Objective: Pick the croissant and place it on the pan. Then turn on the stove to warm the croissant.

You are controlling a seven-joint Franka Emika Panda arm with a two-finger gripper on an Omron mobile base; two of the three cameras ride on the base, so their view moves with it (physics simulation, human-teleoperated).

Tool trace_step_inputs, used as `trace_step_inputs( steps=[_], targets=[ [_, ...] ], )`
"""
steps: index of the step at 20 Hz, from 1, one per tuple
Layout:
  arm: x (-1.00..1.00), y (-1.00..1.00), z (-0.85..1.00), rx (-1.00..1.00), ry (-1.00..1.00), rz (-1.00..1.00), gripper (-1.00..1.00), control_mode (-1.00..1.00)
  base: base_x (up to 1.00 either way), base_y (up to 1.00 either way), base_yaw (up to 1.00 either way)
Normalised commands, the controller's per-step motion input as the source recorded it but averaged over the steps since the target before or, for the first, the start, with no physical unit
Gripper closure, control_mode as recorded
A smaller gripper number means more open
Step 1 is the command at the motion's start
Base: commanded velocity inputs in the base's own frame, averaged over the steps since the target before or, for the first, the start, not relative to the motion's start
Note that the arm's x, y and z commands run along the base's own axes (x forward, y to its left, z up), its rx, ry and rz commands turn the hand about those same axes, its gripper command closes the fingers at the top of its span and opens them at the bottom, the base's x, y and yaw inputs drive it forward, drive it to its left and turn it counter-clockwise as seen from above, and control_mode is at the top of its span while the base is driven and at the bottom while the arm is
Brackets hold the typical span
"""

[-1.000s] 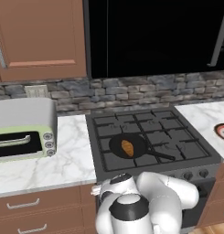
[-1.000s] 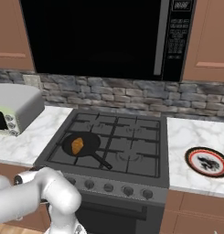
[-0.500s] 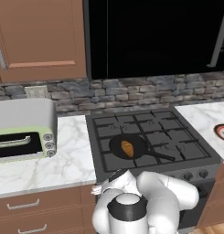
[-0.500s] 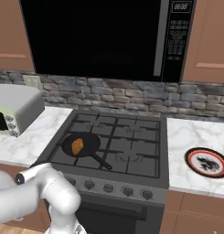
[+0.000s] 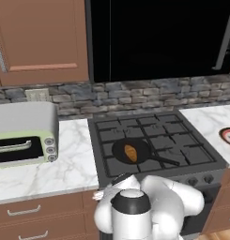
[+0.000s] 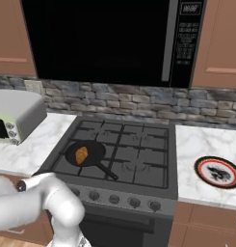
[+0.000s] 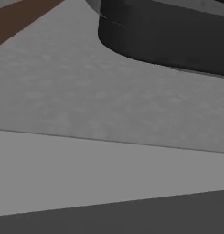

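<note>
We cannot tell whether the end effector's jaws are apart or together: the hand view gives us just a close grey surface and a dark rounded shape (nothing we can name). The croissant (image 5: 130, 153) lies in the pan (image 5: 121, 151), which sits on the front left burner of the stove (image 6: 138, 144), its handle pointing toward the stove's front edge. The knobs (image 6: 123, 200) run along that front. On the counter (image 5: 69, 164) to the stove's left stands a toaster oven (image 5: 23, 133); near the right counter's front edge sits a red-rimmed plate (image 6: 216, 171).
</note>
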Motion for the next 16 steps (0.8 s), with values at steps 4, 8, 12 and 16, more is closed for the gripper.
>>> trace_step_inputs(
  steps=[4, 8, 12, 16],
  targets=[
    [-1.00, 1.00, -0.24, -0.68, 0.08, -0.15, 1.00, -1.00, 0.00, 0.00, 0.00],
    [-1.00, 0.97, -0.07, -0.54, 0.09, -0.13, 1.00, -1.00, 0.00, 0.00, 0.00],
    [-1.00, 0.79, -0.01, -0.44, 0.10, -0.05, 1.00, -1.00, 0.00, 0.00, 0.00],
    [-1.00, 0.75, 0.00, -0.46, 0.00, -0.02, 1.00, -1.00, 0.00, 0.00, 0.00]
  ],
)
